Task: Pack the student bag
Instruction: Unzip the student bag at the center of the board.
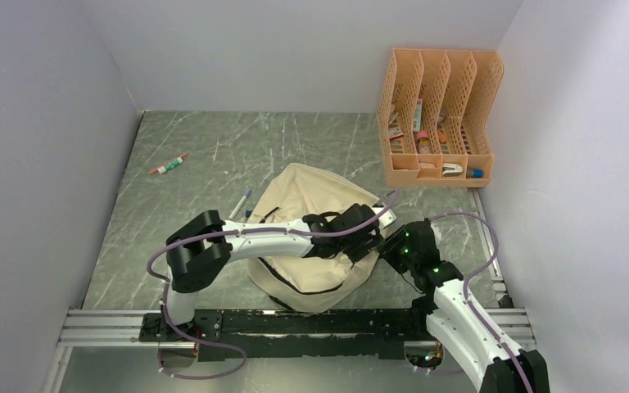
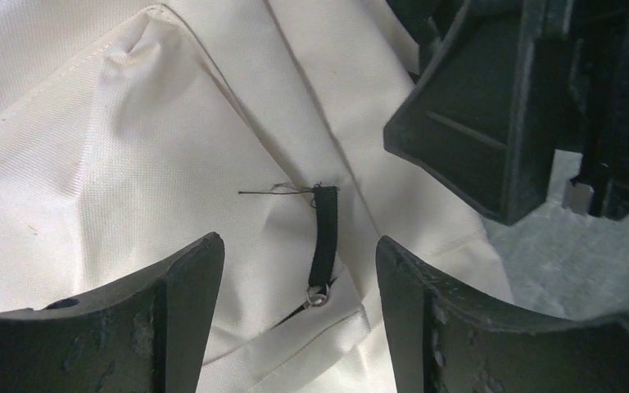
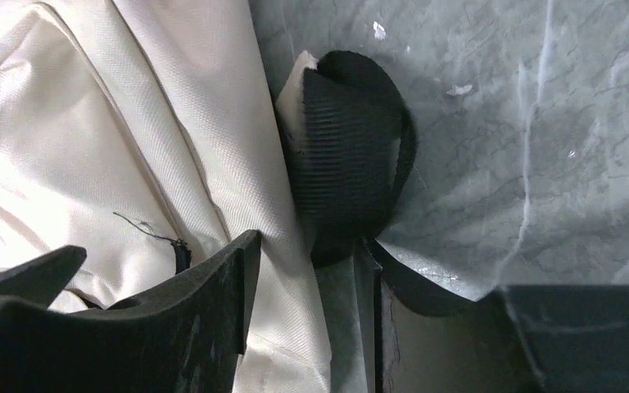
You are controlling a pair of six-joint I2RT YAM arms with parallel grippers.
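The student bag [image 1: 307, 201], a soft cream fabric backpack, lies slumped in the middle of the table. My left gripper [image 1: 366, 235] hangs over its right side. In the left wrist view that gripper [image 2: 299, 246] is open, and the black zipper pull [image 2: 323, 237] lies between its fingers without touching them. My right gripper [image 1: 395, 248] is at the bag's right edge. In the right wrist view it [image 3: 311, 246] is open astride a fold of the cream fabric [image 3: 282, 270], which lies against one finger. A black webbing strap [image 3: 348, 155] sits just beyond its tips.
An orange perforated file organizer [image 1: 438, 115] with stationery stands at the back right by the wall. A red-and-green marker [image 1: 168, 164] lies at the back left, and a pen [image 1: 240, 203] lies by the bag's left edge. Walls close in three sides; a metal rail [image 1: 98, 323] runs along the front.
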